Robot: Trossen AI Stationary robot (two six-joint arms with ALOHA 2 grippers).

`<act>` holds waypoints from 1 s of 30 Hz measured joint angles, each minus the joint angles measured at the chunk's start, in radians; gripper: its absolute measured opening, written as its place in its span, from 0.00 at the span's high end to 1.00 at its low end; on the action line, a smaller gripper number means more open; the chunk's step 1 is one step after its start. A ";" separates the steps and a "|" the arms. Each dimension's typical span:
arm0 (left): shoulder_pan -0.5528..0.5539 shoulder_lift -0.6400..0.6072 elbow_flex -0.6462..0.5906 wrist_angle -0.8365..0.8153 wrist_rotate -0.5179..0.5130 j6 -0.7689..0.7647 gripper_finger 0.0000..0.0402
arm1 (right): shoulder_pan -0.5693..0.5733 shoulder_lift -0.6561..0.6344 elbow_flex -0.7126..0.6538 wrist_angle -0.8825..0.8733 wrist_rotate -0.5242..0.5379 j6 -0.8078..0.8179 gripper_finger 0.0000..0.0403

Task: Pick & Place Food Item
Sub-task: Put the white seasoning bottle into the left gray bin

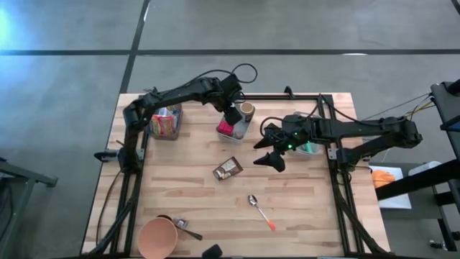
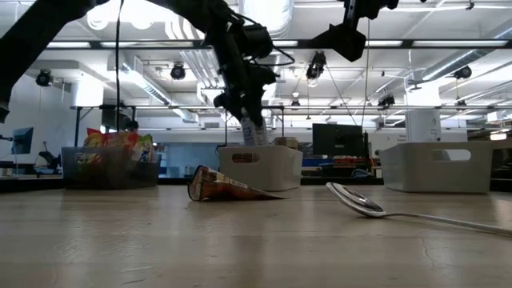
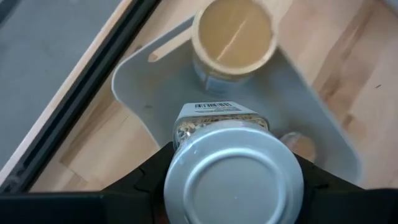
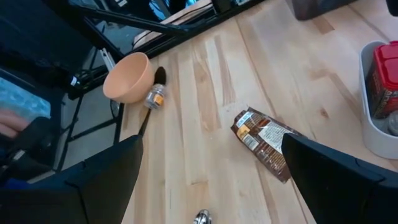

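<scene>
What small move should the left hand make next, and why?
Probably lower a little, then open. The left hand grips a jar above the grey bin, beside a cup already inside; the jar seems not yet set down.

jar (image 3: pixel 233 171) — silver lid, barcode label, held upright over white bin (image 3: pixel 130 93) | brown snack packet (image 1: pixel 228 169) — flat on table centre, well apart from bin
</scene>
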 joint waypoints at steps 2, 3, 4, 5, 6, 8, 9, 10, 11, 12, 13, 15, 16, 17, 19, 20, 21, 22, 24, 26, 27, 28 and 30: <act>0.002 0.012 0.000 -0.001 -0.001 0.025 0.53 | 0.000 0.000 0.000 0.000 0.000 0.000 0.06; 0.004 0.015 0.000 -0.002 0.000 0.029 0.53 | 0.000 0.000 0.000 0.000 0.000 0.000 0.06; 0.004 0.019 0.000 -0.002 0.001 0.032 0.53 | 0.000 0.000 0.000 -0.001 0.000 0.000 0.06; 0.006 0.022 0.000 -0.001 0.004 0.032 0.53 | 0.000 0.000 0.000 0.000 0.000 0.000 0.06; 0.008 0.025 0.000 -0.003 0.008 0.033 0.53 | 0.000 0.000 0.000 -0.002 0.000 0.000 0.06; 0.011 0.035 0.000 -0.006 0.008 0.035 0.53 | 0.000 0.000 0.000 -0.004 0.000 0.000 0.06; 0.013 0.039 0.000 -0.009 0.010 0.038 0.53 | 0.000 0.000 0.000 -0.004 0.000 0.000 0.06; 0.014 0.045 0.000 -0.014 0.013 0.043 0.53 | 0.000 0.000 0.000 -0.006 0.000 0.000 0.06; 0.014 0.048 0.000 -0.021 0.016 0.053 0.53 | 0.000 0.000 0.000 -0.008 -0.001 0.000 0.06; 0.014 0.052 0.000 -0.026 0.020 0.061 0.53 | 0.000 0.000 0.000 -0.008 -0.001 0.000 0.06; 0.014 0.056 0.000 -0.026 0.023 0.066 0.53 | 0.000 0.000 0.000 -0.010 -0.001 0.001 0.06; 0.013 0.066 -0.001 -0.027 0.030 0.069 0.53 | 0.000 0.000 0.000 -0.013 -0.002 0.004 0.06; 0.013 0.070 -0.001 -0.027 0.034 0.069 0.53 | 0.000 0.000 0.000 -0.015 -0.002 0.004 0.06; 0.015 0.075 -0.001 -0.027 0.039 0.069 0.53 | 0.000 0.000 0.000 -0.015 -0.002 0.004 0.06; 0.018 0.086 -0.001 -0.028 0.048 0.069 0.53 | 0.000 0.000 0.000 -0.016 -0.002 0.004 0.06; 0.020 0.090 -0.001 -0.030 0.053 0.069 0.53 | 0.000 0.000 0.000 -0.017 -0.002 0.004 0.06; 0.020 0.097 -0.002 -0.035 0.053 0.069 0.53 | 0.000 0.000 0.000 -0.019 -0.003 0.004 0.06; 0.020 0.104 -0.002 -0.037 0.054 0.069 0.53 | 0.000 0.000 0.000 -0.023 -0.003 0.004 0.06; 0.020 0.116 -0.002 -0.037 0.059 0.069 0.53 | 0.000 0.000 0.000 -0.029 -0.003 0.004 0.06; 0.020 0.120 -0.002 -0.041 0.065 0.077 0.53 | 0.000 0.000 0.000 -0.030 -0.003 0.004 0.06; 0.020 0.120 -0.005 -0.041 0.067 0.082 0.53 | 0.000 0.000 0.000 -0.032 -0.003 0.004 0.06; 0.020 0.120 -0.007 -0.040 0.067 0.085 0.53 | 0.000 0.000 0.000 -0.033 -0.003 0.007 0.06; 0.022 0.120 -0.008 -0.041 0.067 0.087 0.53 | 0.000 0.000 0.000 -0.037 -0.003 0.013 0.06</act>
